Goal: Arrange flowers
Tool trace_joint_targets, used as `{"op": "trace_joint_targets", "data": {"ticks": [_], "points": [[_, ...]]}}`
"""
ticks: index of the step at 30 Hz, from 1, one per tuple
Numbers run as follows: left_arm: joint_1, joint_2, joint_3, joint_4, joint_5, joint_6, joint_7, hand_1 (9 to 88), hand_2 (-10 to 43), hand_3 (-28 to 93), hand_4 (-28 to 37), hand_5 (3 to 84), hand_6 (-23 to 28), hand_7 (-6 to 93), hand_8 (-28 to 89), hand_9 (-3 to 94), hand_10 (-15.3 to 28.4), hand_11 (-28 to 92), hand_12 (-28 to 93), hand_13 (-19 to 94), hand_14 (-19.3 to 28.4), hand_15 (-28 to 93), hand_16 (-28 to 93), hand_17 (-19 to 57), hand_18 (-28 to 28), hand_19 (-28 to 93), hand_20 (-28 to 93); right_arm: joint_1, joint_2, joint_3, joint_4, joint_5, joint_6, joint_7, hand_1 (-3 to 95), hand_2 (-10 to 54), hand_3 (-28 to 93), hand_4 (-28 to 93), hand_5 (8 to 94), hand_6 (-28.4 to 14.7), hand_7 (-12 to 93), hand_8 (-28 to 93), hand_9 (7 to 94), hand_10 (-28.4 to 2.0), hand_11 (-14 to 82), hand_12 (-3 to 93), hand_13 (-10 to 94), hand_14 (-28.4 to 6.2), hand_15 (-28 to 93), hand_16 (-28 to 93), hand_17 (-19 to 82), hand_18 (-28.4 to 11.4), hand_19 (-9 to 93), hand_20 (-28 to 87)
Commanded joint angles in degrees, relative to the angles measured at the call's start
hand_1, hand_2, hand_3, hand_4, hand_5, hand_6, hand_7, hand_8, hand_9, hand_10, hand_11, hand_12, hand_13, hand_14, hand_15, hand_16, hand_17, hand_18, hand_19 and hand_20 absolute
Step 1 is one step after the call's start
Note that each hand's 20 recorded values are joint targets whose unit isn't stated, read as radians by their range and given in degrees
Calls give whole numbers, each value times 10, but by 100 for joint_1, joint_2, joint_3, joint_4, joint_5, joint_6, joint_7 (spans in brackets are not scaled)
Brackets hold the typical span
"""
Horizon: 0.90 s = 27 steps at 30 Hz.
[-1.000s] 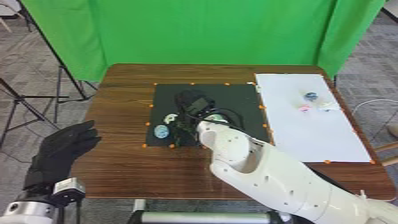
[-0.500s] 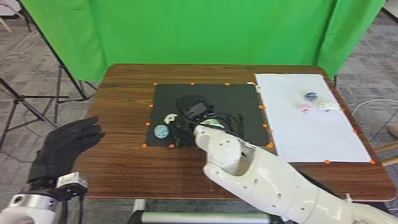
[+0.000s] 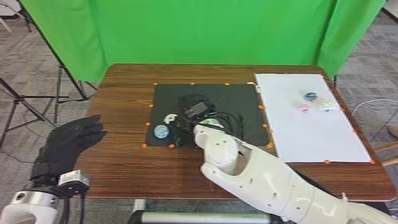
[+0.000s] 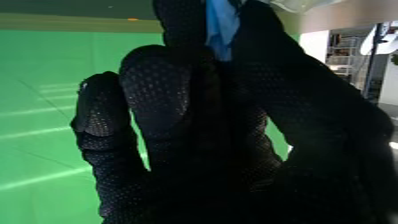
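Right hand (image 4: 155, 85) over black mat (image 3: 235, 95): fingers pinching blue piece (image 4: 222, 30), likely petal or wrap. Left hand (image 3: 67, 142) released, beside counter (image 3: 133, 175). Piece probably light, limp, creases easily; firmer near base, best held there, softly.

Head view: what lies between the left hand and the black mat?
The head view shows bare brown table from the left hand to small orange marks edging the black mat.
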Motion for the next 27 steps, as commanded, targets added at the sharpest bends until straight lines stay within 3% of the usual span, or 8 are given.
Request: {"op": "trace_joint_targets", "data": {"ticks": [1, 10, 19, 27], "points": [[-2, -91, 10, 9, 80, -96, -113, 273, 30, 818, -198, 426, 119, 198, -108, 368, 211, 389, 101, 252, 268, 652, -142, -90, 228, 601, 160, -72, -98, 42, -173, 143, -146, 66, 421, -93, 801, -283, 691, -23, 248, -13, 763, -119, 274, 231, 713, -74, 732, 199, 387, -209, 932, 252], [58, -133, -32, -9, 108, -106, -146, 275, 28, 817, -197, 426, 119, 197, -109, 367, 210, 389, 101, 252, 268, 652, -142, -90, 227, 601, 159, -167, -64, 106, -342, 141, -507, 8, 382, -95, 838, -283, 659, -30, 236, -130, 705, -143, 324, 188, 683, -87, 750, 194, 366, -215, 932, 243], [204, -142, -66, -42, 86, -65, -83, 277, 25, 816, -195, 425, 119, 198, -109, 367, 210, 389, 101, 254, 269, 652, -141, -91, 228, 600, 160, 170, 148, -195, -396, 75, -405, 188, 388, -95, 846, -282, 640, -40, 235, -135, 679, -151, 326, 186, 668, -95, 757, 190, 351, -222, 932, 233], [597, -93, -136, -137, -54, 145, 213, 276, 25, 817, -194, 426, 119, 199, -109, 368, 211, 388, 100, 254, 270, 652, -141, -91, 228, 600, 160, 874, 430, -600, -473, -110, -158, 324, 387, -95, 850, -283, 637, -50, 224, -132, 665, -164, 322, 182, 660, -104, 760, 181, 349, -232, 932, 230]]}}
